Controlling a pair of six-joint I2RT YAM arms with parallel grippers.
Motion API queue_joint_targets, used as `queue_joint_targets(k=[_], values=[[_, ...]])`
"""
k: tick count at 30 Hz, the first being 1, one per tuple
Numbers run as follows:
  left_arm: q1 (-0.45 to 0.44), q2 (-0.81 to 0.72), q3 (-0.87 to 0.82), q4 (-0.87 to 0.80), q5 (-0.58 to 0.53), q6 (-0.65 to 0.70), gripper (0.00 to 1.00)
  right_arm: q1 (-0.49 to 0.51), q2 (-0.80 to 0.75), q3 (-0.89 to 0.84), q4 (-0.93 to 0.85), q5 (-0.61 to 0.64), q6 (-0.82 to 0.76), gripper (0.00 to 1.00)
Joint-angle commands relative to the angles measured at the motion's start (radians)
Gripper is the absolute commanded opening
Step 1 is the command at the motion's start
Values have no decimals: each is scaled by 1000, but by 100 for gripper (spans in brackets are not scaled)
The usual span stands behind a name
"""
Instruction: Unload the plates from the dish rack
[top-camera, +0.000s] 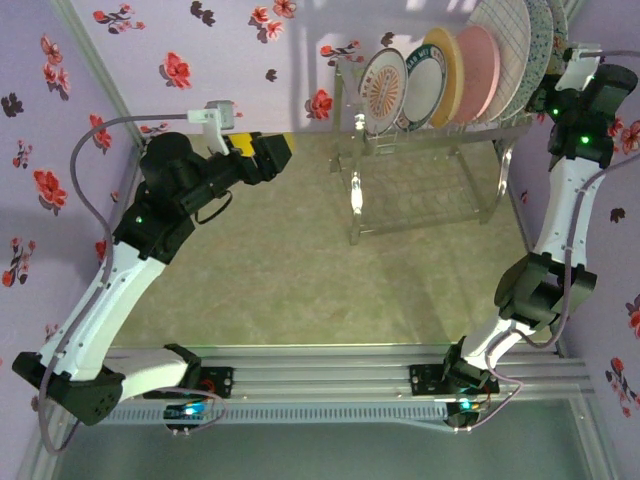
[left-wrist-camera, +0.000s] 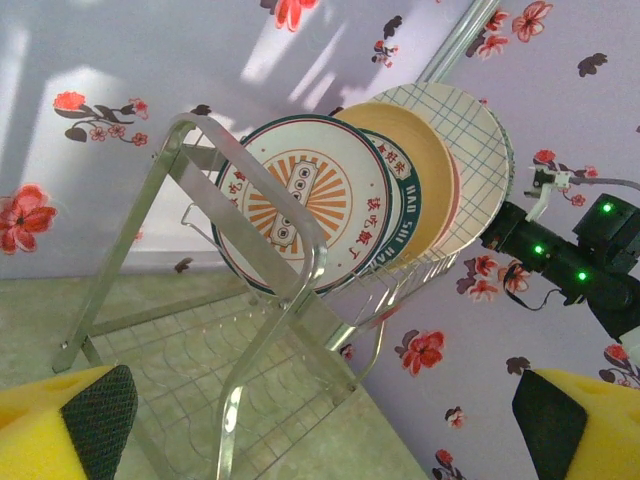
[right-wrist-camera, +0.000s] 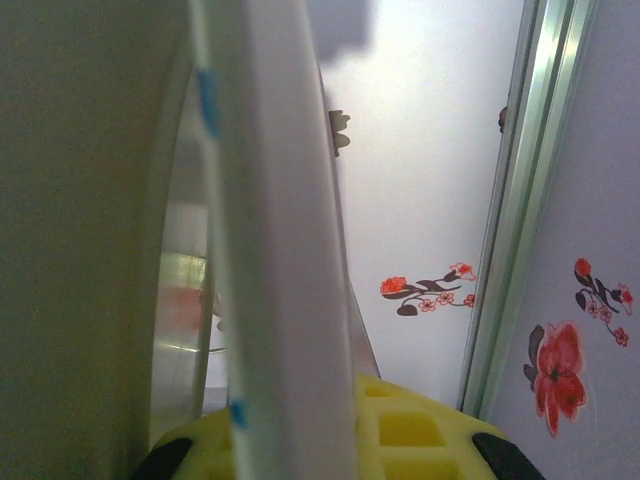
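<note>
**Top external view.** A tall chrome wire dish rack (top-camera: 430, 190) stands on the beige tabletop (top-camera: 300, 290) at about 1 o'clock. Its long axis runs from 9 to 3 o'clock. Seven round plates stand on edge in its slotted top tier, lined up along that axis with their faces toward 9 o'clock. From the 9 o'clock end they are:
- a white plate with an orange sunburst (top-camera: 383, 90)
- a white plate with a dark green rim (top-camera: 422, 88)
- a yellow plate (top-camera: 446, 70)
- a pink plate (top-camera: 478, 72)
- a white plate with a grey grid (top-camera: 508, 45)
- a white plate with teal speckles (top-camera: 543, 40)
- a patterned plate

The right gripper (top-camera: 572, 62) is at the 3 o'clock end of the row, against the patterned plate. The left gripper (top-camera: 275, 155) hangs over the tabletop at 10 o'clock, well apart from the rack.

**Left wrist view.** The left gripper's black pads (left-wrist-camera: 95, 425) on yellow fingers sit in the two bottom corners, spread wide with nothing between them. The rack appears tilted, with the sunburst plate foremost and the other plates overlapping behind it toward 2 o'clock.

**Right wrist view.** The patterned plate's rim runs edge-on from 12 to 6 o'clock and passes down between the right gripper's yellow fingers (right-wrist-camera: 400, 435). The gripper is clamped on that rim.
</note>
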Motion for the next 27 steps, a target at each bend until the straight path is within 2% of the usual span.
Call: queue_joint_targets(k=[1,16,27], values=[[-8,3,21,47,-6,-1,100,34,-25,55,42,-32,27,0],[-20,-6,13,55,-13,-3,100,41,-106,104,49,142,21,0],[-35,-16,18,53,-29,2,100,41,-122,167,26,218,13,0]])
